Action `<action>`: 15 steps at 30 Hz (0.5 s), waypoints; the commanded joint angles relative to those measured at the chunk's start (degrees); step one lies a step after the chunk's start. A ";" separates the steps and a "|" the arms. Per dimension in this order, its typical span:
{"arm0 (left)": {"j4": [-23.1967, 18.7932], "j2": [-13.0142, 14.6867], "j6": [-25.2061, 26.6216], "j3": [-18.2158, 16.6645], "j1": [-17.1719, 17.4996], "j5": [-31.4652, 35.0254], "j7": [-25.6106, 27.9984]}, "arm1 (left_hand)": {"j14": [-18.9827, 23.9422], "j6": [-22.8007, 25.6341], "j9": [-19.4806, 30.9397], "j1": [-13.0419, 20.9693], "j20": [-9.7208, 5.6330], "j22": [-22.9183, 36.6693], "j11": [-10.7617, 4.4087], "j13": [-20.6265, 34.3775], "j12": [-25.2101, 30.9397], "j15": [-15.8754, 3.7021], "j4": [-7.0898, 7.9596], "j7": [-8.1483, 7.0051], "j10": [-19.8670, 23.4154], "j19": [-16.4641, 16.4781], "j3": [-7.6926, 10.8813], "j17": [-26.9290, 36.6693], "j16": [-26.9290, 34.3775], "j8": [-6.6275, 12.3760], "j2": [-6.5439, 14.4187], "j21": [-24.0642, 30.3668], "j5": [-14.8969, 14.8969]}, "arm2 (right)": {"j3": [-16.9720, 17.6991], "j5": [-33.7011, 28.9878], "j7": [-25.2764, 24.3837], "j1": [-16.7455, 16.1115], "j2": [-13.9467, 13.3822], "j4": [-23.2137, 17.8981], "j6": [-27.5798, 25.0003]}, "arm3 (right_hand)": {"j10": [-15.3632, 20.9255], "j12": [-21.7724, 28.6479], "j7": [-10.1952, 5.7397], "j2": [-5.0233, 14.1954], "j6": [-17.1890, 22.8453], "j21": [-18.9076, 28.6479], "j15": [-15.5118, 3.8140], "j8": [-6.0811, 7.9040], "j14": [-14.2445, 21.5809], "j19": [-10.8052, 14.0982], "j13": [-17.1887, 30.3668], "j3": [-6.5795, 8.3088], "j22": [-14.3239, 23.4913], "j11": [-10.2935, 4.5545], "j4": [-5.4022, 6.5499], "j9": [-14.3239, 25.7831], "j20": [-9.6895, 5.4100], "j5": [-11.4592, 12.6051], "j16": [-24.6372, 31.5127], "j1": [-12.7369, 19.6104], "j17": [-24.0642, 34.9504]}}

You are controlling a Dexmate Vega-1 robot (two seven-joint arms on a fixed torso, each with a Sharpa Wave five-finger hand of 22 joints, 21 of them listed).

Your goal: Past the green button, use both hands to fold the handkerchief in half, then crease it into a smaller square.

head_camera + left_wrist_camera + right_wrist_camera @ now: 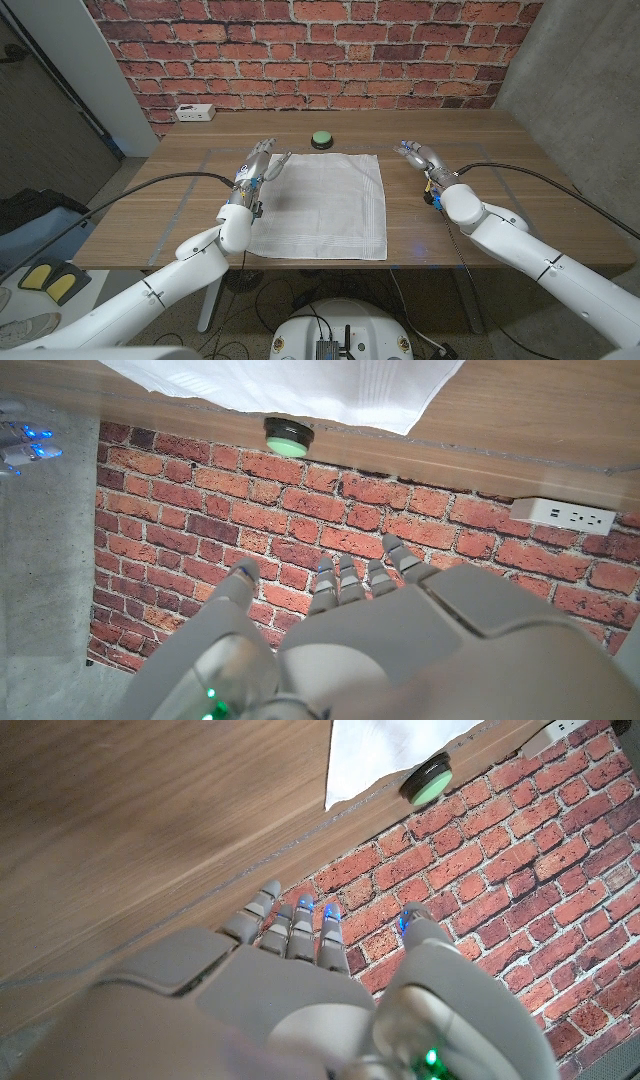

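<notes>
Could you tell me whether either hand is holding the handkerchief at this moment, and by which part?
Nothing is held. The left hand hovers open by the handkerchief, and the right hand is open, apart from it.

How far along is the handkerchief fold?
Nothing folded yet: the handkerchief lies spread flat on the table, in front of the green button. Left hand hovers open at its left edge, right hand open off to its right. Both folds remain.

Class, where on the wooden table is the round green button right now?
In the head view, the round green button sits mid-table at the far edge, just beyond the white handkerchief, nearer the brick wall.
</notes>
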 commanded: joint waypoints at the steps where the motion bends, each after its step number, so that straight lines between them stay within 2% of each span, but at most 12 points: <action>1: -2.94 1.00 4.05 0.66 1.56 5.72 0.23 | 0.19 0.76 0.20 0.97 -0.65 0.08 -0.52 0.16 0.03 -0.43 -0.50 -0.19 0.26 0.36 0.01 0.19 0.06 0.10 0.01 -0.43 -0.22 | -0.66 -3.67 -0.04 -0.97 -1.75 -4.39 -4.12 | 0.79 0.39 -0.18 0.06 0.41 0.55 -0.08 0.00 0.94 0.94 0.27 0.36 0.09 0.01 -0.49 0.09 0.21 0.20 0.32 0.61 0.08; 15: -4.75 1.12 6.01 0.31 3.48 8.62 0.70 | 1.04 2.05 0.20 1.89 -0.79 0.06 -1.01 0.15 0.03 -1.03 -1.68 -0.70 1.18 1.03 -0.19 0.16 0.07 0.07 -0.66 -0.72 -0.48 | -1.67 -7.72 -0.36 -2.30 -2.84 -9.60 -9.95 | 1.79 0.43 -0.33 0.11 1.27 0.96 -0.05 -0.03 2.52 2.52 0.27 0.48 0.10 -0.23 -0.74 0.10 0.55 0.23 0.66 1.03 0.10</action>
